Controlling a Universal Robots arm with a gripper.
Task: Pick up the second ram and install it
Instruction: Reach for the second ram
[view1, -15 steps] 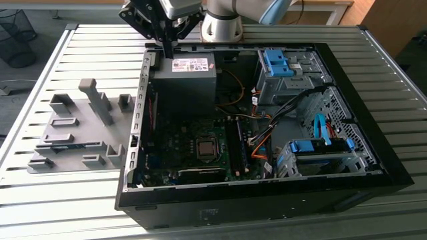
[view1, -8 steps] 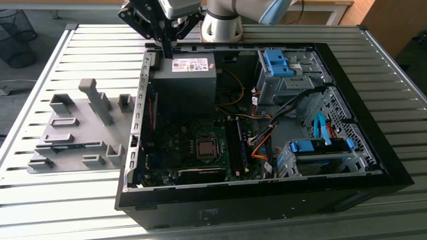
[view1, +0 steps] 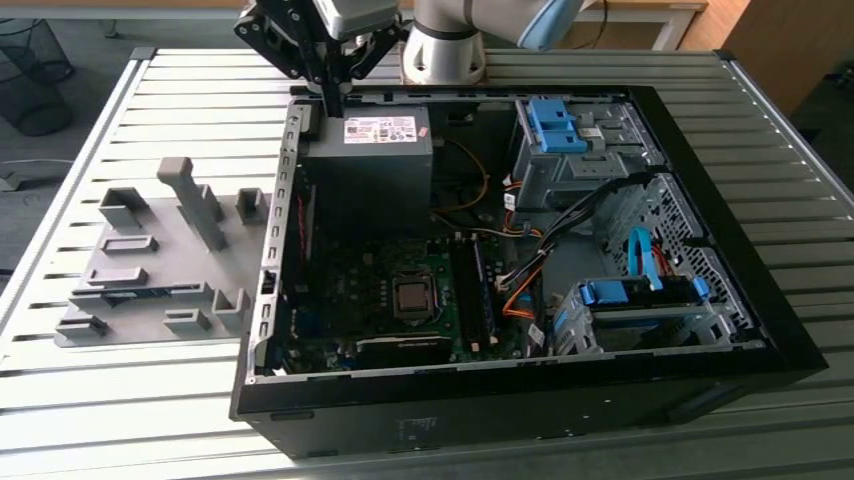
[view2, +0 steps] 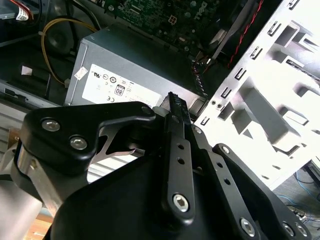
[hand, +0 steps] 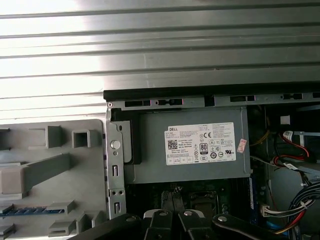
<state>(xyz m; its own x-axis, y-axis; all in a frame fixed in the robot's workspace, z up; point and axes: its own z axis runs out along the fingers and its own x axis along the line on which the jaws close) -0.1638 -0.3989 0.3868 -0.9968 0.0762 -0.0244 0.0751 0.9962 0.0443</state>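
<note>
On slatted table (view1: 134, 400), second ram (hand: 22, 210) lies well apart from claw (view1: 330, 100)

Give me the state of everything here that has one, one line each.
Case: open, side panel off, lying on its side.
Ram: lying in the holder, not gripped.
Gripper: shut, empty, above the case's edge by the power supply.
</note>
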